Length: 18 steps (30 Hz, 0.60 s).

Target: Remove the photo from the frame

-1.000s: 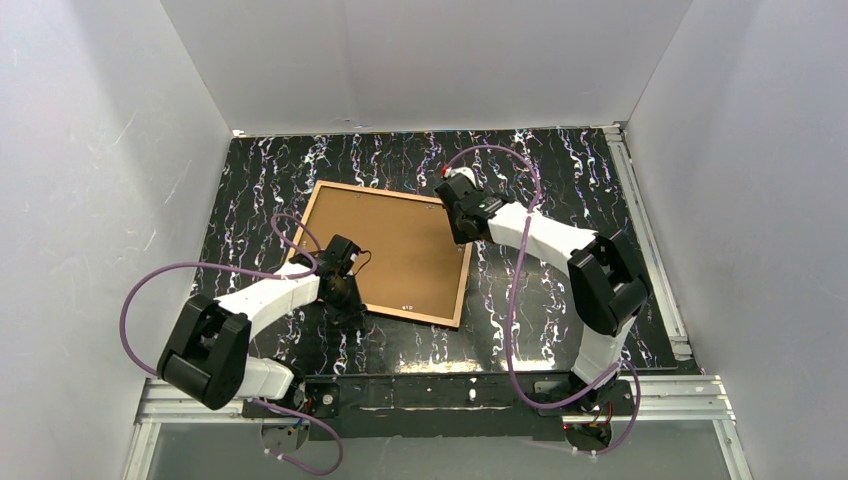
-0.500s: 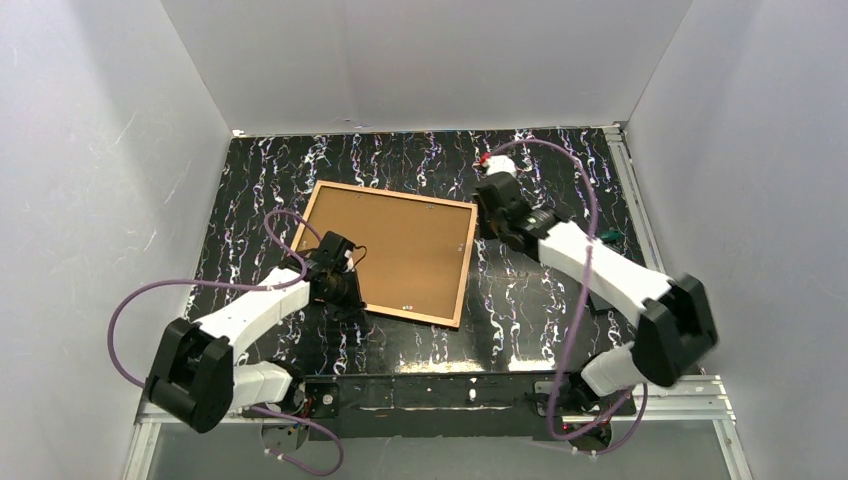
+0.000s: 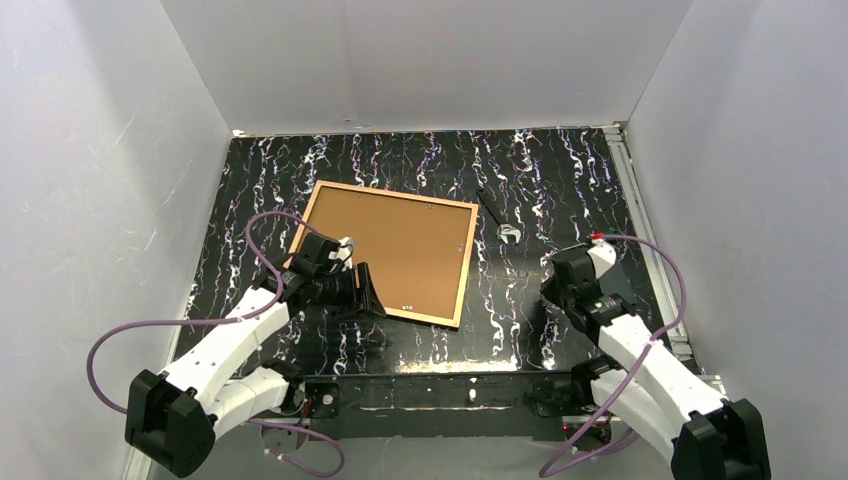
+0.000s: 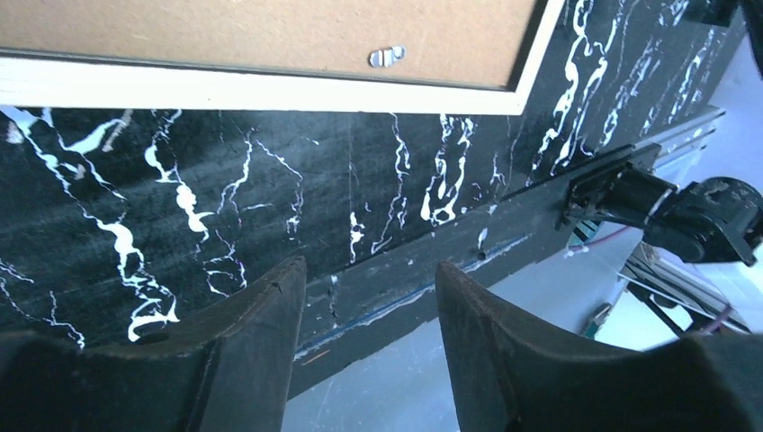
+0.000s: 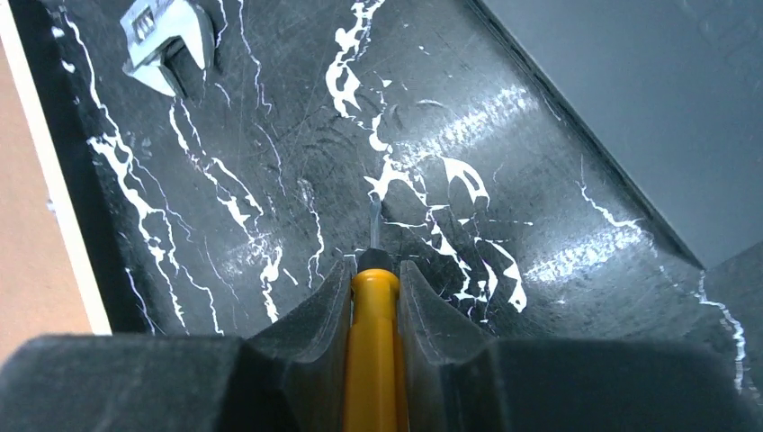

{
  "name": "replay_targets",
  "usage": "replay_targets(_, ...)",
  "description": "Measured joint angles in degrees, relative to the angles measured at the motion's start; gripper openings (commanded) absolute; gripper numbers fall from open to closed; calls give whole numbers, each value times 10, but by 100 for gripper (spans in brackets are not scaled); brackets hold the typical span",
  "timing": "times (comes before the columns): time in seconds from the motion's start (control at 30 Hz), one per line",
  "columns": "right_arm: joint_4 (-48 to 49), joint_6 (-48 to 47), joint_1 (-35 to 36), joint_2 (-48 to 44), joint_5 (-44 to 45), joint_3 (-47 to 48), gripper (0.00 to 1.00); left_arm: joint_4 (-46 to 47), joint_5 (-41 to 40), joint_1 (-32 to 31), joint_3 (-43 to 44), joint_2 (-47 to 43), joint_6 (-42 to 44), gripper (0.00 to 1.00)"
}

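Brown fibreboard back of the photo (image 3: 400, 245) facing up, print side hidden. Seated inside the frame (image 3: 398, 195), pale rim showing all round the board. Flat on the black, white-veined table (image 3: 560, 170). Not out yet.

Empty left gripper (image 4: 369, 268): jaws parted to a middling gap, nothing between the fingers (image 4: 261, 333), only bare table behind the gap. Hovering or resting on the surface: cannot tell. Frame's near rim straight ahead of the fingertips, near but apart, no contact. Small metal hanger clip (image 4: 386, 57) on the board just past that rim, ahead of the gap and a touch to its right. Table's front edge below and to the right of the fingertips. Black motor housing (image 4: 666, 202) further off to the right. In the top view, parked at the left stretch of the frame's near edge.

Narrow right gripper (image 5: 373, 270): clamped on a yellow-handled screwdriver (image 5: 373, 351), handle pinched between both fingers, thin metal blade poking out past the fingertips toward the table. Blade tip touching the surface or not: cannot tell. Adjustable wrench (image 5: 166, 40) ahead and to the left of the fingertips, lying on the table, apart from the blade. Frame's pale edge far to the left of the fingers, well apart. Grey panel (image 5: 630, 108) ahead and to the right.
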Motion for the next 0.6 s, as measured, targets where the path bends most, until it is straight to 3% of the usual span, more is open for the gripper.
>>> replay_targets(0.33, 132, 111, -69, -89, -57, -119, 3, -45, 21, 0, -23, -94, -7, 51)
replay_targets(0.53, 156, 160, -105, -87, -97, -133, 24, -74, 20, 0, -32, -130, -12, 49)
replay_targets(0.6, 156, 176, -114, -97, -106, -138, 39, -81, 19, 0, -34, -141, -14, 49)
